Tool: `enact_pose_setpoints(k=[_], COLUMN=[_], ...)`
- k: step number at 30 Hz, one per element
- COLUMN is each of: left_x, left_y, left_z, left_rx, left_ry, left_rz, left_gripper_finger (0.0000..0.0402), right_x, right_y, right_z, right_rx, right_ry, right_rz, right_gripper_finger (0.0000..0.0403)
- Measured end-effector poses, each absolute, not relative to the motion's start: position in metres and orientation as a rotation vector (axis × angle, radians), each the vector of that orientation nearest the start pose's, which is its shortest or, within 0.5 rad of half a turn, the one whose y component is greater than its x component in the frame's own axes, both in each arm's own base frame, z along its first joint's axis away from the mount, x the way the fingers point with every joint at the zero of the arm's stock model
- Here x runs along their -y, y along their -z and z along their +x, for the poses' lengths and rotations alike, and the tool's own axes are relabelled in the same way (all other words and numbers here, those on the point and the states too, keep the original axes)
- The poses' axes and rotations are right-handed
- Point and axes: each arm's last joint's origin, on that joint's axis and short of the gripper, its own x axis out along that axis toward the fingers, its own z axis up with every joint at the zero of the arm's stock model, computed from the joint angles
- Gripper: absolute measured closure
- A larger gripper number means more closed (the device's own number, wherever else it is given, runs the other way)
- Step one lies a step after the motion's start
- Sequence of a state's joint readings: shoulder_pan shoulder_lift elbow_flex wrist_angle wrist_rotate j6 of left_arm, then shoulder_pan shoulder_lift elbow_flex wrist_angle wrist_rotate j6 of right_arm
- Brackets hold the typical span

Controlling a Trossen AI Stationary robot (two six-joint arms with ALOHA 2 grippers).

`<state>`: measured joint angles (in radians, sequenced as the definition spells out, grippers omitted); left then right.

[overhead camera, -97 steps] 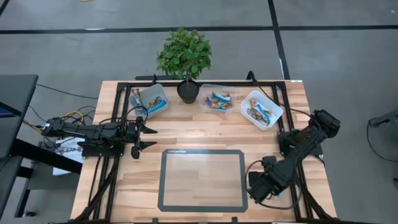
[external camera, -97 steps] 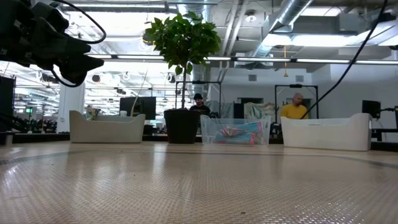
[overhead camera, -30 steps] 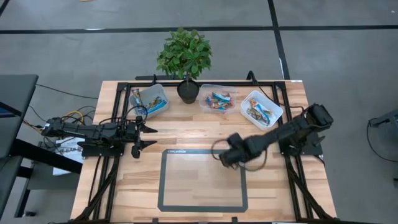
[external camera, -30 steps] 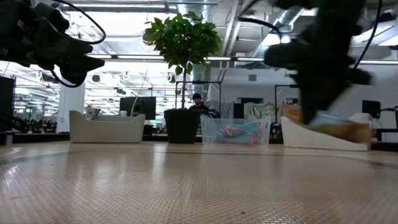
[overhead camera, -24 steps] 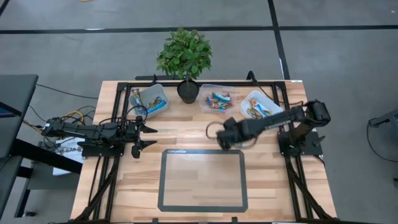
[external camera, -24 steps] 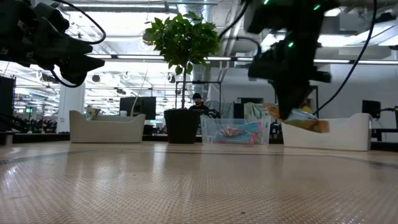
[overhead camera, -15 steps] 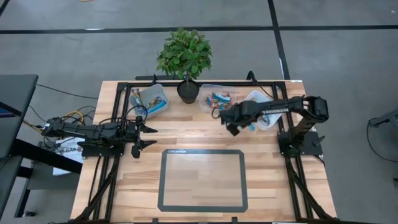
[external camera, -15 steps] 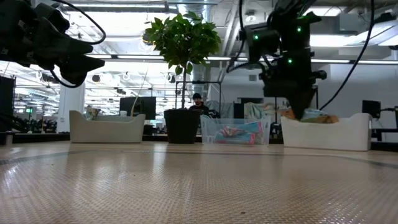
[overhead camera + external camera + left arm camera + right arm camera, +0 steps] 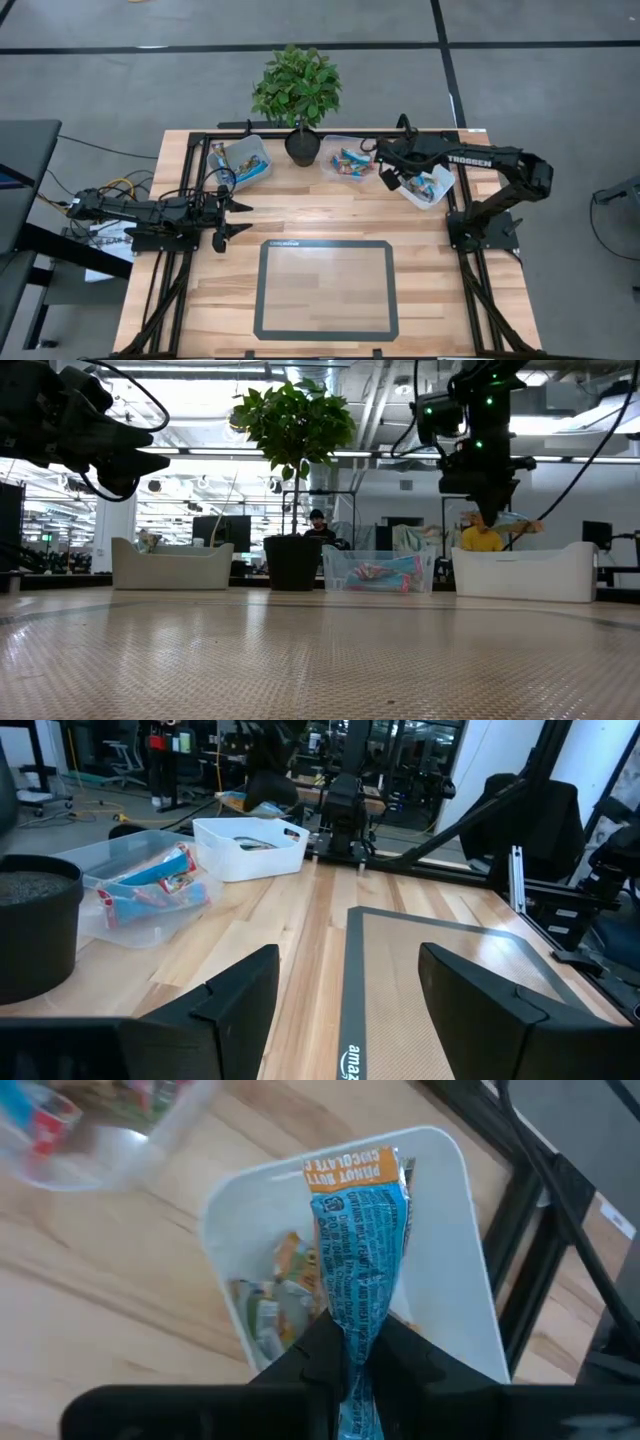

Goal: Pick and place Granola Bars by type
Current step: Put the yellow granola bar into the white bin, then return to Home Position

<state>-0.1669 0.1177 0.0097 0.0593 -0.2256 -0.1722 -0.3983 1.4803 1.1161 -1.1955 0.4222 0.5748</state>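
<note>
My right gripper (image 9: 386,178) hangs over the near-left rim of the right white tub (image 9: 437,190), shut on a blue-and-white granola bar (image 9: 358,1240) with an orange end. In the low view the bar (image 9: 512,520) sticks out sideways under the gripper (image 9: 490,508). More bars lie in that tub (image 9: 270,1315), in the clear middle tub (image 9: 350,160) and in the left white tub (image 9: 246,158). My left gripper (image 9: 228,214) waits open and level at the table's left, holding nothing. My right gripper pinches the blue-and-white bar (image 9: 355,1342) near its middle between its two fingers, which slant down from above. The bar lies crosswise to the fingers, sticking out on both sides, its orange end (image 9: 352,1170) farthest out. It is lifted clear above the white tub.
A potted plant (image 9: 297,100) stands at the far edge between the left and middle tubs. A dark-framed mat (image 9: 325,288) lies on the near middle of the table. Black frame rails run along the table's sides. People sit in the room beyond.
My right gripper has swung from just right of the mat toward the far edge, turning as it went, and now hangs over the right white tub. The bar is now in its hold, clear of the table.
</note>
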Motion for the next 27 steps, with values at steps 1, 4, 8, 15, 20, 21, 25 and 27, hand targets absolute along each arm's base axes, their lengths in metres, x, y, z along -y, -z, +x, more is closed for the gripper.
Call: enact_pose_setpoints(k=[1, 4, 8, 15, 20, 21, 25, 27], left_x=[0.011, 0.011, 0.011, 0.011, 0.011, 0.011, 0.011, 0.011], left_y=[-0.163, -0.163, -0.163, -0.163, -0.163, -0.163, -0.163, -0.163], left_z=[0.103, 0.103, 0.103, 0.103, 0.103, 0.103, 0.103, 0.103], left_rx=[-0.043, -0.042, -0.043, -0.043, -0.041, -0.041, -0.041, -0.042], left_ry=[-0.062, -0.063, -0.063, -0.061, -0.060, -0.060, -0.057, -0.056], left_rz=[-0.163, -0.164, -0.163, -0.144, -0.206, -0.214, -0.217, -0.219], left_gripper_finger=[0.0168, 0.0168, 0.0168, 0.0168, 0.0168, 0.0168, 0.0168, 0.0168], right_x=[0.109, 0.115, 0.120, 0.119, 0.096, 0.090, 0.065, 0.054], right_y=[-0.240, -0.231, -0.217, -0.205, -0.215, -0.218, -0.228, -0.229], right_z=[0.221, 0.212, 0.201, 0.203, 0.216, 0.215, 0.209, 0.207], right_rx=[-1.367, -1.403, -1.446, -1.406, -1.222, -1.188, -1.007, -0.883], right_ry=[1.085, 1.117, 1.154, 1.123, 0.938, 0.901, 0.742, 0.615], right_rz=[0.408, 0.431, 0.459, 0.442, 0.301, 0.274, 0.228, 0.235], right_gripper_finger=[0.0367, 0.0351, 0.0319, 0.0229, 0.0179, 0.0172, 0.0162, 0.0162])
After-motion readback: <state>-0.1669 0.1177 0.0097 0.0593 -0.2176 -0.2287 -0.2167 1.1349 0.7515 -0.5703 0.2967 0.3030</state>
